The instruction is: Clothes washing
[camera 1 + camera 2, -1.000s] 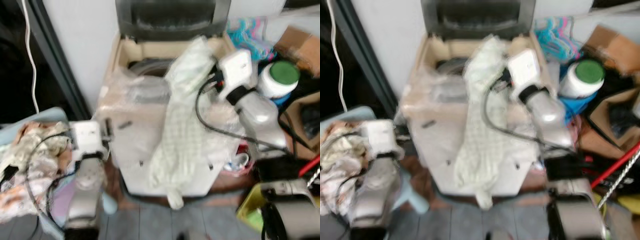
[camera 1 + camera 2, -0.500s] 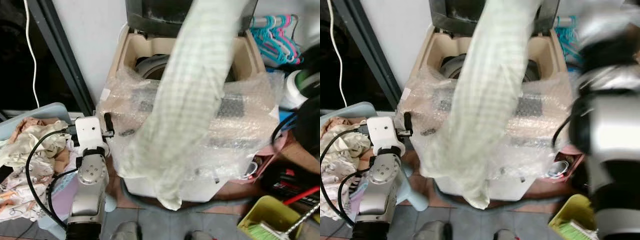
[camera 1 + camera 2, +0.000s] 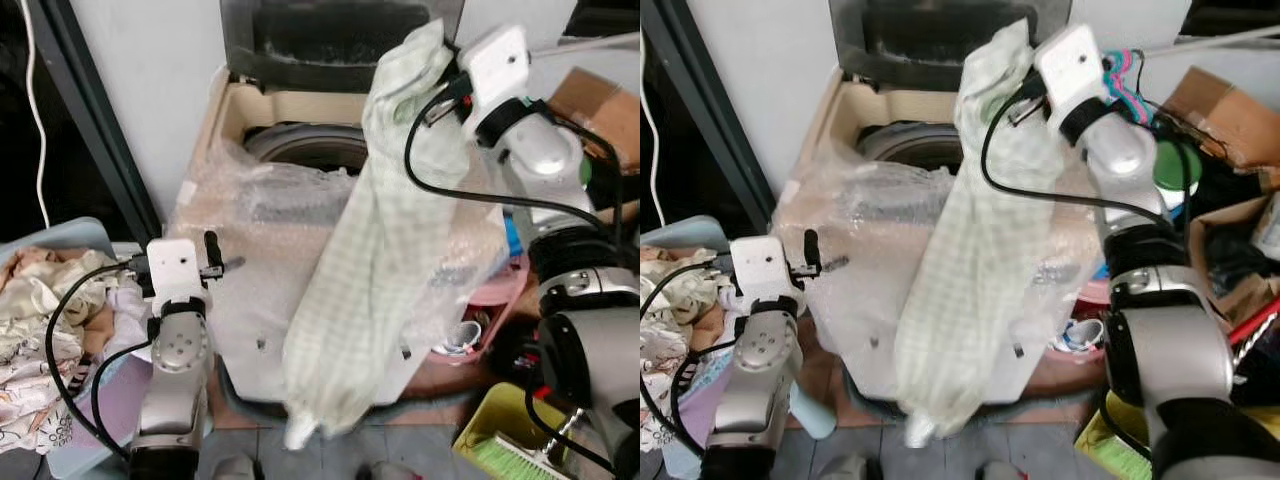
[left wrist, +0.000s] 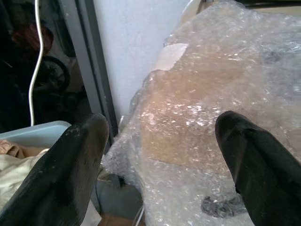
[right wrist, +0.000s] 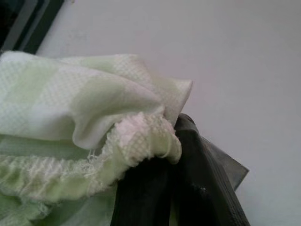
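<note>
One cream top-loading washing machine [image 3: 240,110], lid up, its front and top wrapped in clear bubble wrap [image 3: 250,250]. One long pale green checked cloth [image 3: 370,270]. One lilac tub on a small light blue plastic chair [image 3: 60,235] at the robot's left, heaped with crumpled cream and patterned laundry [image 3: 35,310] (individual pieces cannot be counted). One bunch of teal and pink hangers [image 3: 1120,70] against the wall. Two grippers.

Right gripper [image 3: 448,62]: raised beside the open lid, above the drum opening; black fingers [image 5: 155,188] clenched on the top end of the green cloth, frayed hem bunched over them. The cloth hangs from there down across the machine's wrapped front, its lower end near the floor.

Left gripper [image 3: 212,262]: low, at the machine's front left corner, fingers [image 4: 70,165] spread wide, holding nothing, just beside the bubble wrap.
</note>
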Robot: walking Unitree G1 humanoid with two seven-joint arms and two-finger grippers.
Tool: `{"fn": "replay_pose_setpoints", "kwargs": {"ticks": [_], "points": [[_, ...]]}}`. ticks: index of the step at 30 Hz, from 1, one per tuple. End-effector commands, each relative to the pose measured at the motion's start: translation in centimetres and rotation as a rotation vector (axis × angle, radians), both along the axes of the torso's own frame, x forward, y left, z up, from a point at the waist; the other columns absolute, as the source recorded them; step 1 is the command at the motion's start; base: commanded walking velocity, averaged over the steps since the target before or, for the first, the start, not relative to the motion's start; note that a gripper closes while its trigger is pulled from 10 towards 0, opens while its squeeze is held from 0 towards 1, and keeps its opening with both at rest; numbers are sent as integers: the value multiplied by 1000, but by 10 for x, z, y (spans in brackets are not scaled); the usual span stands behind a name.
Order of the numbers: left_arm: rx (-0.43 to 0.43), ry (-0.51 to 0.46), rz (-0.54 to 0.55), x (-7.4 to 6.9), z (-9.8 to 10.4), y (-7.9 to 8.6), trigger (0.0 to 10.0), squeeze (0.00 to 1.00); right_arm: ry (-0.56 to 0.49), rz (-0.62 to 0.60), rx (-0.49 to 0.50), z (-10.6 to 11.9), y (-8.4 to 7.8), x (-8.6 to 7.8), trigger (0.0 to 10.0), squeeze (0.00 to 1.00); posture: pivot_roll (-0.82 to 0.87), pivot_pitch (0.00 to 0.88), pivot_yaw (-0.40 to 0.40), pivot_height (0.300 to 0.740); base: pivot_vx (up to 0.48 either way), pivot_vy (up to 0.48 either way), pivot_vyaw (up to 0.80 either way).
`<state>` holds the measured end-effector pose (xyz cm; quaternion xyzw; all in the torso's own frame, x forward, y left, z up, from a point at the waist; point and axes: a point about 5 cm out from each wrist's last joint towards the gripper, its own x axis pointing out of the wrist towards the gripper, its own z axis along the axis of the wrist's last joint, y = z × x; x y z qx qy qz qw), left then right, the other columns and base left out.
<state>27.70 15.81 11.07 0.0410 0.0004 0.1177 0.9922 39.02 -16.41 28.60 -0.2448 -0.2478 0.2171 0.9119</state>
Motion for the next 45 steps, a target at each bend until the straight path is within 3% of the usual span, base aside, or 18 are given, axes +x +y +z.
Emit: {"fn": "replay_pose_setpoints", "kwargs": {"ticks": [1,6,9,12,19,28,45], "points": [[7,-4,-15,3,1,-3,10000,0,-47,23,18,13,3,-3,10000,0,-19,0,8,740,0,0,0],[2,-4,10,3,2,-4,10000,0,-15,20,52,6,2,-4,10000,0,-19,0,8,740,0,0,0],[6,7,36,0,0,2,10000,0,58,-5,166,-8,3,-5,10000,0,-3,0,1,740,0,0,0],[11,10,34,-1,-1,4,10000,0,85,-17,213,-18,5,-8,10000,0,-3,0,1,740,0,0,0],[30,12,30,-2,1,7,10000,0,67,9,197,-25,21,-19,10000,0,2,0,19,740,0,0,800],[31,2,15,1,6,7,10000,0,56,-13,230,-14,18,-19,10000,0,11,0,32,740,0,0,794],[22,26,11,-7,0,8,10000,0,93,23,220,-18,21,-21,10000,0,2,0,19,740,0,0,774]]}}
